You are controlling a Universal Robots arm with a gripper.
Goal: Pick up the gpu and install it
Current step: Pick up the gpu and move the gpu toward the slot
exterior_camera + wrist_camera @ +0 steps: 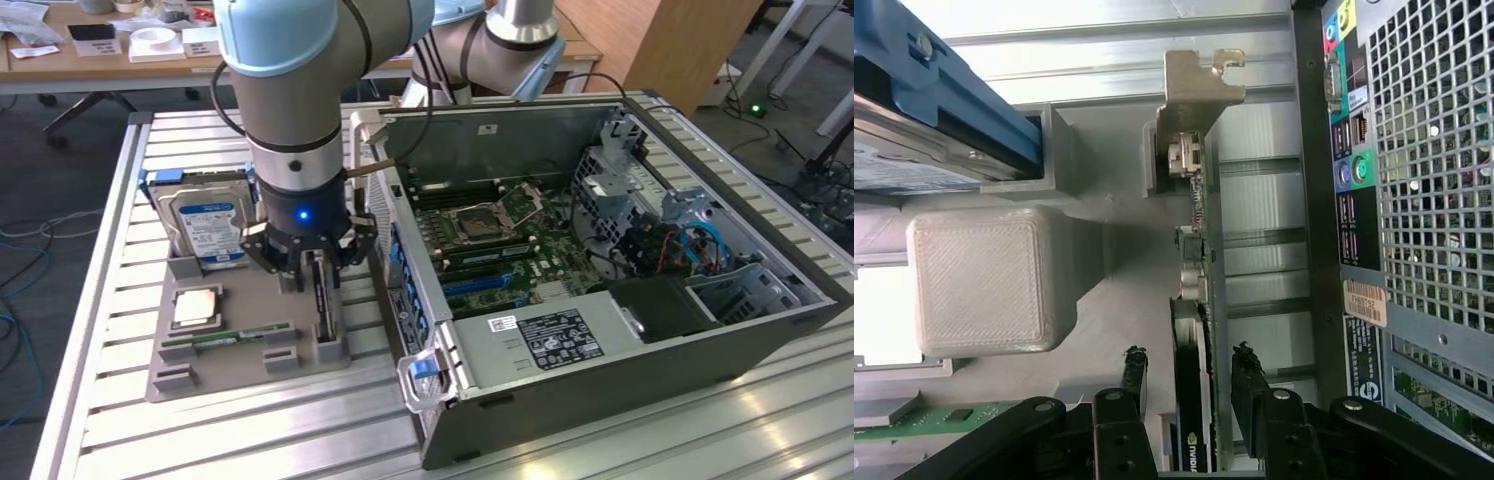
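The tray point(227, 385) is set at the exterior view's left of the computer case point(601, 385); on it, the hard drive point(207, 220) is stood behind, the memory stick point(240, 338) before, the gpu point(323, 315) nearest the case.

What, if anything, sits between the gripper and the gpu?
Nothing visible. The open gripper straddles the gpu, which stands on edge in its gray holder, with a gap on either side.

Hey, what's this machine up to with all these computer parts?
A robot arm's end effector hangs low over the gpu, which stands on edge in a gray holder tray beside an open computer case. Its fingers are open, one on each side of the gpu, not gripping it. The gpu is not yet in the case.
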